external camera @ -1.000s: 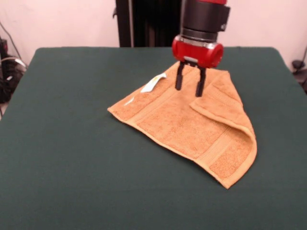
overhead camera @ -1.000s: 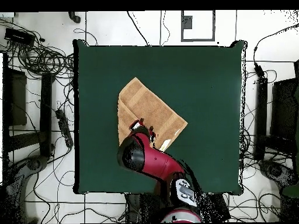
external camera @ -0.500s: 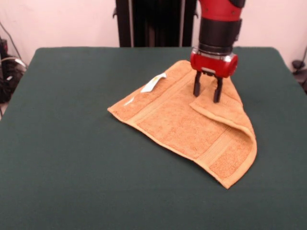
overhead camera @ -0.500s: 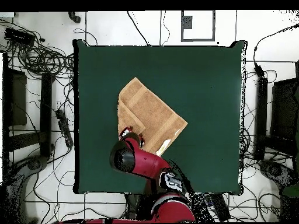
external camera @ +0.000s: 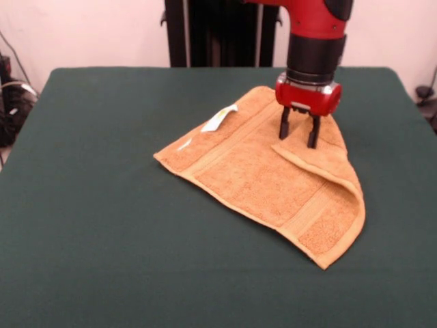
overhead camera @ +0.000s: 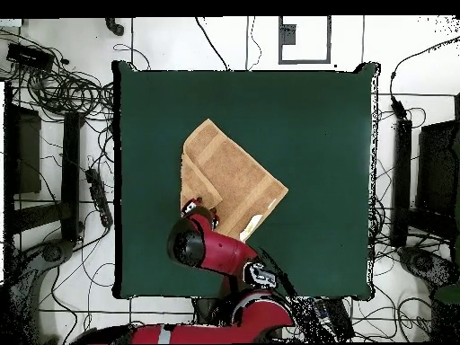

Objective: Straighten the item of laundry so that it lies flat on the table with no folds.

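The tan-orange towel [external camera: 259, 171] lies on the dark green table [external camera: 102, 225], right of centre. Its right corner is folded over onto itself, forming a flap [external camera: 324, 154] with a rounded fold along the right edge. A small white tag [external camera: 218, 117] sticks up at its far left edge. My gripper [external camera: 299, 137] is open, fingers pointing down, tips just above or touching the flap's upper part. In the overhead view the towel [overhead camera: 235, 175] shows with the fold at its left, and my gripper [overhead camera: 199, 213] is at its lower left corner, mostly hidden by the arm.
The robot's black pedestal [external camera: 218, 33] stands behind the table's far edge. Cables and black equipment [overhead camera: 54, 135] lie on the floor around the table. The arm [overhead camera: 225, 260] reaches in over the table's bottom edge in the overhead view.
My gripper has moved right along the towel's far side, from near its middle to above the folded flap, and lowered slightly. The towel has not moved.
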`<state>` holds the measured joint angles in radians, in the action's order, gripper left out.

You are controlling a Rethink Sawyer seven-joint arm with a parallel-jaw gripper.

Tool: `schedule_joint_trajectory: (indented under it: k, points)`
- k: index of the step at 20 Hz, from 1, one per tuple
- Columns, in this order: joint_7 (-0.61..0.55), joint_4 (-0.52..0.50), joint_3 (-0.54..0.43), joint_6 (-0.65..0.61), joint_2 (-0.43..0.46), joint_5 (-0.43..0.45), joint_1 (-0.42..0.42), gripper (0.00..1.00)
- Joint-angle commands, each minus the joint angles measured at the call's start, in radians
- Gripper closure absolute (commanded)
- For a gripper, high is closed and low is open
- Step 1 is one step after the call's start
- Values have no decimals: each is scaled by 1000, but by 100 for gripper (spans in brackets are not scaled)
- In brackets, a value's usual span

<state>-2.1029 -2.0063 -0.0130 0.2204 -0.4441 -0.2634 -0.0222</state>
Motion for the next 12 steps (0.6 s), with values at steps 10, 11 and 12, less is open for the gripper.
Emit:
schedule_joint_trajectory:
  k: [10,11,12]
  points:
    - [-379,-4,-279,73,151,-94,25,0]
    - [-387,-10,-277,67,137,-109,37,0]
    - [-389,-15,-269,57,122,-125,51,0]
